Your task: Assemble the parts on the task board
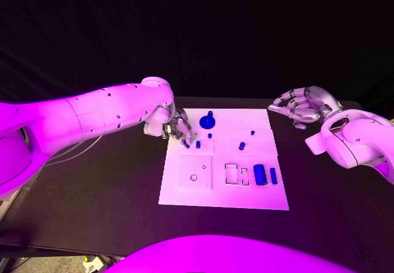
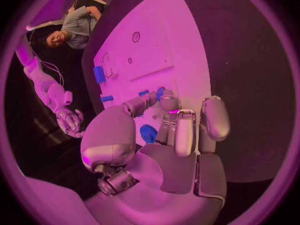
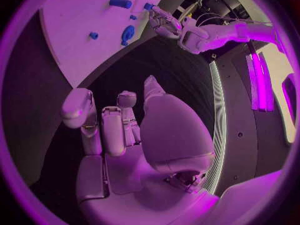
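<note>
The left hand hovers over the upper-left corner of the flat white task board, fingers curled down, touching a small blue peg — whether it grips it I cannot tell. The round blue disc part lies just right of that hand, far nearer it than the right hand, which hangs loosely curled and empty off the board's far right corner above the black table. No writing is legible.
</note>
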